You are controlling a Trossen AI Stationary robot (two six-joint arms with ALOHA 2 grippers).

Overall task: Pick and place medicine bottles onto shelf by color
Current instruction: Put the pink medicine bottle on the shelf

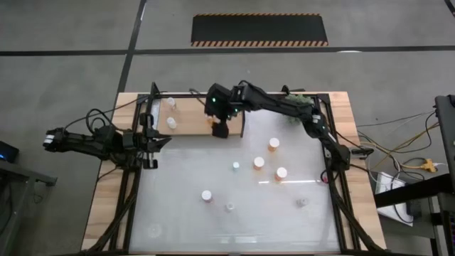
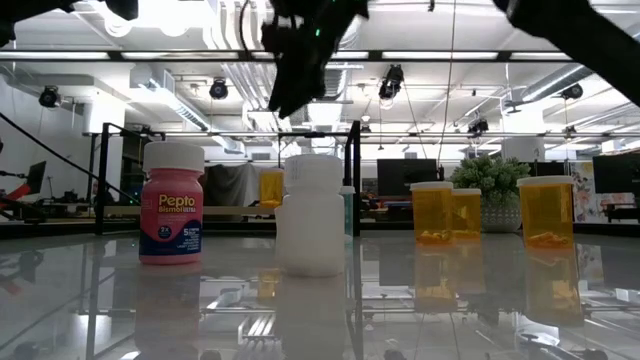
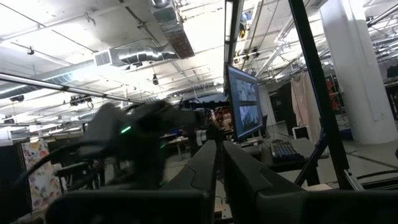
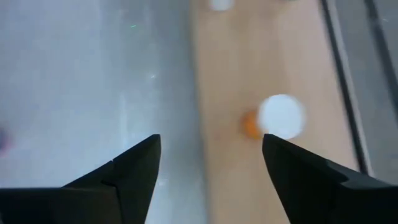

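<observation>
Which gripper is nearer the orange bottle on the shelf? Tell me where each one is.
Right. The right gripper hangs directly above the orange bottle on the shelf, fingers open. The left gripper waits at the table's left edge, off the shelf's near corner.

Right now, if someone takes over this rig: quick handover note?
Right end effector: open, empty, above the shelf next to an orange bottle standing on the wood.
Left end effector: shut, holding nothing, parked at the left edge of the table.
On the shelf: two white-capped bottles toward its left end, plus the orange one under the right arm.
Left on the table: three orange bottles, the pink Pepto bottle, a white bottle and a few small pale ones.
Done: three shelved. To do: shelve the rest by colour.
</observation>
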